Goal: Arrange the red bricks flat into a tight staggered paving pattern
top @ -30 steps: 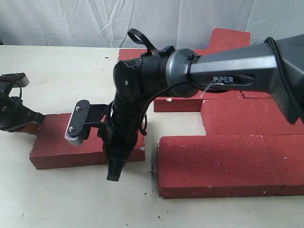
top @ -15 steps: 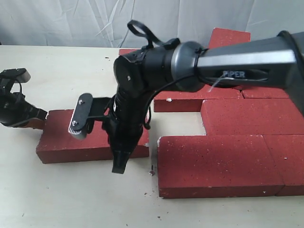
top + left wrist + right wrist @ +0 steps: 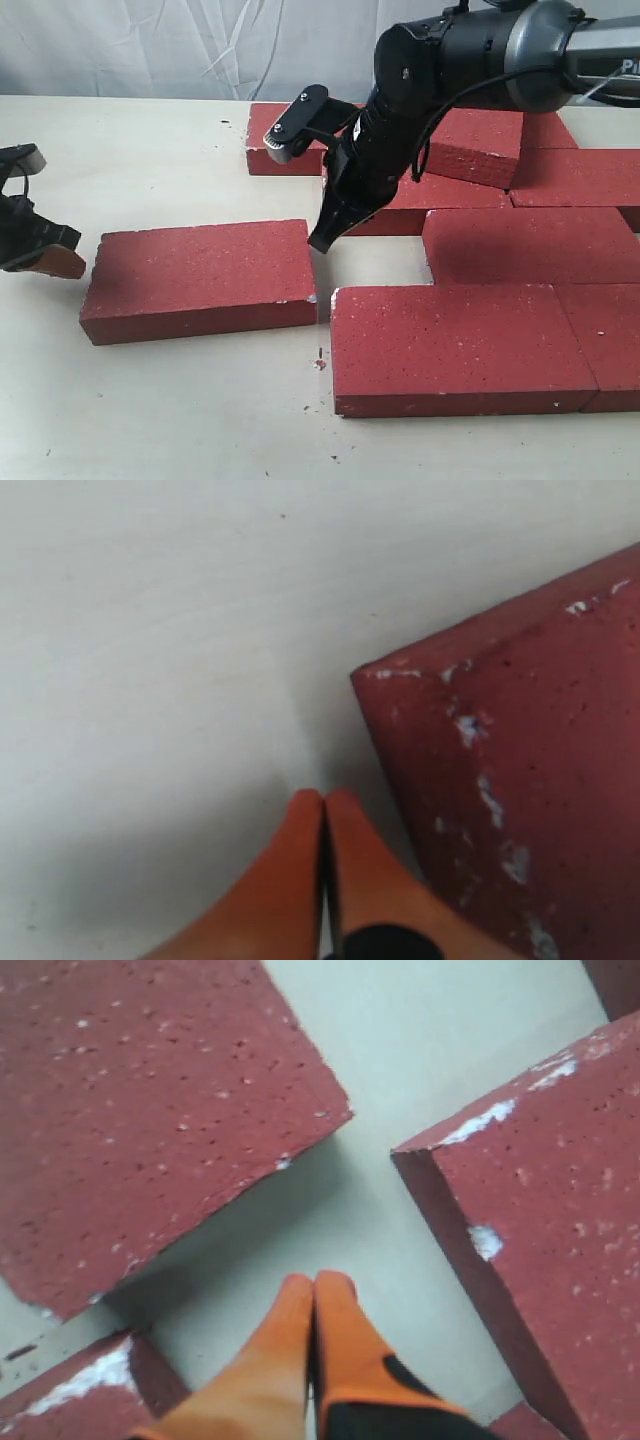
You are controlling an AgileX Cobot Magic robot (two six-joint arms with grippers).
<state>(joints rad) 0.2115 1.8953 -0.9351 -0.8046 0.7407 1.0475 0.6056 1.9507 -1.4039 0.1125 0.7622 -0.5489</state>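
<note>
A loose red brick (image 3: 200, 280) lies flat on the table, its right end almost touching the paved group. The group's front row (image 3: 450, 345) and middle brick (image 3: 525, 245) lie flat; one brick (image 3: 475, 145) rests tilted on the back ones. My right gripper (image 3: 322, 240) is shut and empty, its tip hanging over the bare gap beside the loose brick's far right corner. In the right wrist view the shut right gripper (image 3: 316, 1282) points at table between brick corners (image 3: 140, 1110). My left gripper (image 3: 45, 258) is shut, just off the brick's left end (image 3: 520, 780), with the shut fingertips (image 3: 308, 805) on the table.
Another flat brick (image 3: 290, 135) sits at the back left of the group, behind my right arm. Bare table (image 3: 150, 150) stretches left and in front. A wrinkled white backdrop (image 3: 200, 40) closes the far side. Small crumbs (image 3: 320, 362) lie near the front row.
The loose brick has slid right toward the paved group. My right arm has lifted off it and swung back and right. The left gripper now stands slightly apart from the brick's end.
</note>
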